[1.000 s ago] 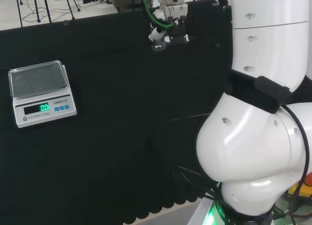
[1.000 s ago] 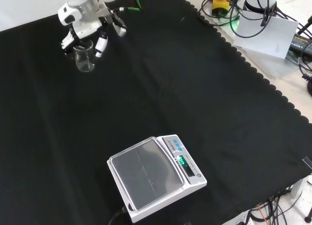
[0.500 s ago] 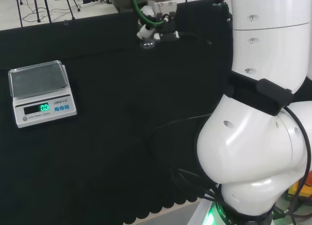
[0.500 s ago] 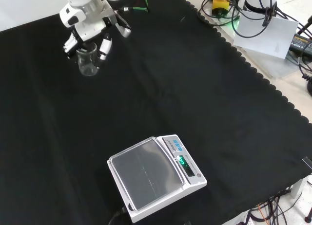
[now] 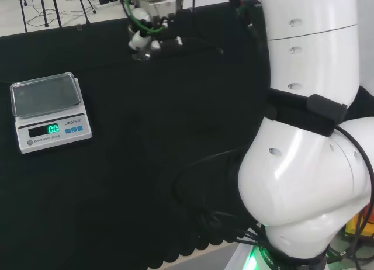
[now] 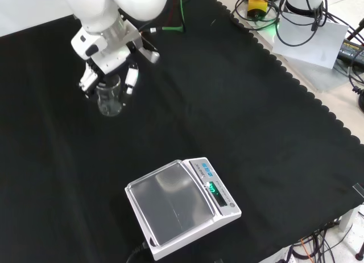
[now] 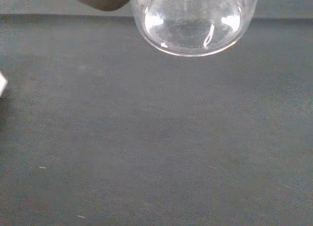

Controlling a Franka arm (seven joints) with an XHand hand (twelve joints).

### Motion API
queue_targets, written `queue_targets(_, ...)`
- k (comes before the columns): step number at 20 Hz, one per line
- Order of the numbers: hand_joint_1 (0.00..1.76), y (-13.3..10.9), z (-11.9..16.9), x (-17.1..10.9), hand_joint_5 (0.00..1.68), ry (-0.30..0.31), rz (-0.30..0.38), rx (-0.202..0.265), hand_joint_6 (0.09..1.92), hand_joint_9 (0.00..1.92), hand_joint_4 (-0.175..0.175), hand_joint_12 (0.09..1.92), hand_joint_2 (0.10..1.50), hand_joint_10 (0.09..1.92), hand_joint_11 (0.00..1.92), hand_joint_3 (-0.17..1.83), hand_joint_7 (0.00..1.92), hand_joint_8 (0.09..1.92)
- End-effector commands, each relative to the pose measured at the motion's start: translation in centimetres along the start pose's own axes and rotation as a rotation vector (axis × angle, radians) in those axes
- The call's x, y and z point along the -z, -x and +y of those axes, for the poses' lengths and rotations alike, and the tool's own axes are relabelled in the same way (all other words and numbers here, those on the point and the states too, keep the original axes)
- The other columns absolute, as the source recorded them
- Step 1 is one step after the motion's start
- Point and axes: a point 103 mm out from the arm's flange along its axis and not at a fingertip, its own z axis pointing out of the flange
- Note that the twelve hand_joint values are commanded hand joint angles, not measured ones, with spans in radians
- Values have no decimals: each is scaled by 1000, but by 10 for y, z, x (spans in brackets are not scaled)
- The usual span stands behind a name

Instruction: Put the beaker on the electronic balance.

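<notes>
— Black cloth point(image 6: 239, 103) covers the bench. What are the fingers point(image 6: 131, 79) doing?

— Curled round the clear beaker point(image 6: 110, 98), which the hand point(image 6: 105, 52) carries upright above the cloth.

— And the electronic balance point(image 6: 181, 205)?

— Front view: well apart, lower right, its pan bare.

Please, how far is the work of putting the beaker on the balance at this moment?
Done: the hand has its fingers round the clear beaker, and the wrist view shows its base above the cloth, so it looks lifted. In hand: carrying it. Left: the balance stands apart from the beaker, its pan bare, so the beaker must be brought over it, set down and released.
</notes>
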Motion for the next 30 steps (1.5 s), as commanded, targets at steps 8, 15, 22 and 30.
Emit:
queue_targets(8,1316,-235,27,-29,638,-94,16,279,1522,900,-67,1135,1324,1310,984,-175,618,1535)
queue_targets(15,1318,-270,24,-41,654,-116,-13,344,1508,904,-68,1140,1320,1303,980,-175,621,1527)
queue_targets(22,1319,-252,12,-53,658,-146,-4,352,1502,906,-68,1142,1318,1303,977,-175,622,1524)
queue_targets(30,1319,-250,10,-59,659,-152,-16,354,1501,907,-68,1144,1317,1300,975,-175,625,1522)
